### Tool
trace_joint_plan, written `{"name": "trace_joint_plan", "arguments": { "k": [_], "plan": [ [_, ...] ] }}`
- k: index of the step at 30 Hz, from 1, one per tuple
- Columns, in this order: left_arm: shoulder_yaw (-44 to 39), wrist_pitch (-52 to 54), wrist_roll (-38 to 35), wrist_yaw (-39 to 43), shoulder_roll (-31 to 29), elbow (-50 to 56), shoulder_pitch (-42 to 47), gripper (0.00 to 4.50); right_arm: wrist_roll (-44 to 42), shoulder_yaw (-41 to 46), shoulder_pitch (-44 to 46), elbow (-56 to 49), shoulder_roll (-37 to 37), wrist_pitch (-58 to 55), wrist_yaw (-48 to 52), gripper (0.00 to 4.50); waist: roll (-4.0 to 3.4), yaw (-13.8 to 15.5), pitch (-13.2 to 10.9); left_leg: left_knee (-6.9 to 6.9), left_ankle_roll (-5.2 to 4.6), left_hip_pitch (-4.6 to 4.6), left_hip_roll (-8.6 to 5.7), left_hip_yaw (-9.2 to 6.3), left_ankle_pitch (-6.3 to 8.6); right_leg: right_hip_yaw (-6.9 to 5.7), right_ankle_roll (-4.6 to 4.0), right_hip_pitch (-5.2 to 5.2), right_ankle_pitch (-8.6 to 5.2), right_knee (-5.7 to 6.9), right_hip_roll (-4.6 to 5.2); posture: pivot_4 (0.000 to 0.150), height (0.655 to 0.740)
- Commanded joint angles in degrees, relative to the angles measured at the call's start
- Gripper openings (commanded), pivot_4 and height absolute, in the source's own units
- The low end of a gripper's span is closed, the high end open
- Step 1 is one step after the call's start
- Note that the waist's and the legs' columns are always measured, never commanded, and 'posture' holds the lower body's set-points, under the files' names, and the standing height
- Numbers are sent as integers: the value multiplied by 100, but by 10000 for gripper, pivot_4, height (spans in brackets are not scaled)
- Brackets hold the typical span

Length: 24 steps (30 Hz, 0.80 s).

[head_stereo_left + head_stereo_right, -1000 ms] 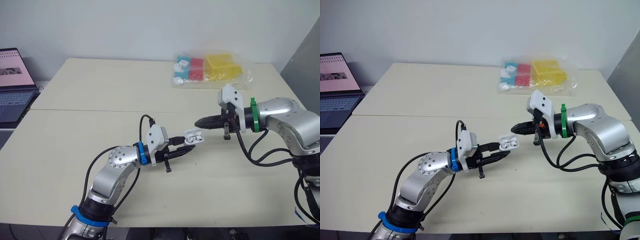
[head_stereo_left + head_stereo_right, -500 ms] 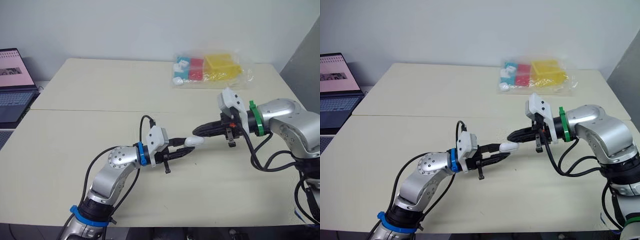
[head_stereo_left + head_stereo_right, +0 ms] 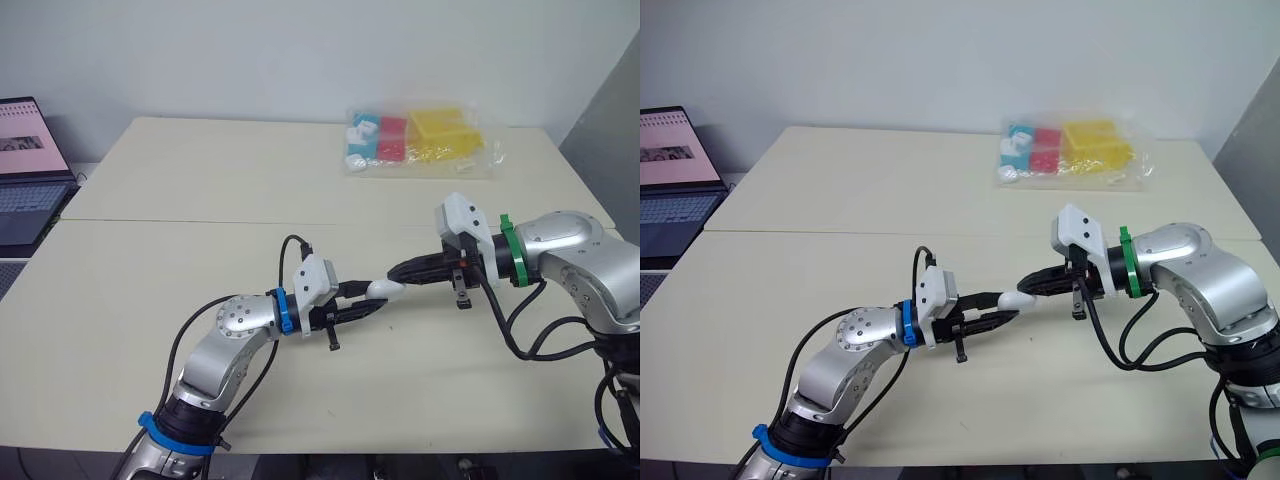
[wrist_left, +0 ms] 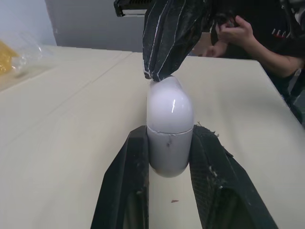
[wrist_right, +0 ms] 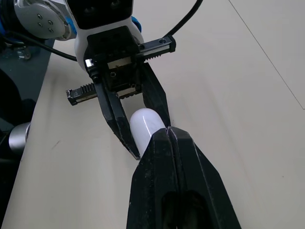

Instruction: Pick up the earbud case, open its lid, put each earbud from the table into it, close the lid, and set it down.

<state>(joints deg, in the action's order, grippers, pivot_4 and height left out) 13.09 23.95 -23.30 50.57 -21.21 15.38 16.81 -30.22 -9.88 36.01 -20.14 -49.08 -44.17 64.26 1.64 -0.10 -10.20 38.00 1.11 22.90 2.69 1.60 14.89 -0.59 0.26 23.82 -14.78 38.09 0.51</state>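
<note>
Earbud case (image 3: 384,290) lid (image 4: 170,102) now shut, was open | left jaws clamped on it | right jaws together, touching lid

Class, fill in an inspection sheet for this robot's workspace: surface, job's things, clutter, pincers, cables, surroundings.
Surface: beige table, with a seam running across it.
Job's things: white earbud case, closed, held in the left pincer.
Clutter: clear bag of coloured blocks near the far edge.
Pincers: left pincer shut on the case's lower half; right pincer shut, its tip touching the case's top.
Cables: black cable looping over the left wrist; black leads hanging under the right forearm.
Surroundings: open laptop beyond the table's left side; a person's hand beyond the table.
</note>
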Motion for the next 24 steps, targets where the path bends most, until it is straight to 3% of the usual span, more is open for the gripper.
{"name": "trace_joint_plan", "arguments": {
  "k": [1, 6, 12, 18, 24],
  "plan": [
    [-180, 1226, -569, -222, -41, 98, 237, 7922, 216, 493, -364, -409, -182, 497, -196, 0, 0, 1, 0, 0, 0, 0, 0, 0, 0, 0, 0, 0, 0, 0, 0, 1500, 7378],
    [-500, 3429, -1346, -765, 172, -572, 883, 7922, 638, 884, -1699, -1198, -286, 1527, -405, 0, 2, 31, 0, 5, 0, 0, -4, -5, 0, -5, 32, -5, -18, 0, 0, 1500, 7378],
    [-595, 4039, -1382, -920, 346, -1317, 1268, 7922, 1073, 841, -2423, -1611, -234, 1865, -790, 0, 1, -31, -1, 6, 2, -11, -4, 0, -1, 2, 32, -8, -17, 9, -1, 1500, 7378],
    [-424, 3857, -1111, -610, -127, -1523, 1315, 26568, 1229, 914, -2865, -1703, -259, 1916, -992, 0, 2, -19, -1, 7, 5, -29, -4, 0, -3, 6, 25, -9, -21, 40, -3, 1500, 7378],
    [-95, 2678, -512, 89, -1202, -1023, 833, 44904, 944, 1042, -2877, -1840, -340, 1325, -1037, 0, 2, -25, -1, 6, 7, -56, -2, 7, -4, 14, 14, -14, -28, 66, -3, 1500, 7378]
  ]
}}
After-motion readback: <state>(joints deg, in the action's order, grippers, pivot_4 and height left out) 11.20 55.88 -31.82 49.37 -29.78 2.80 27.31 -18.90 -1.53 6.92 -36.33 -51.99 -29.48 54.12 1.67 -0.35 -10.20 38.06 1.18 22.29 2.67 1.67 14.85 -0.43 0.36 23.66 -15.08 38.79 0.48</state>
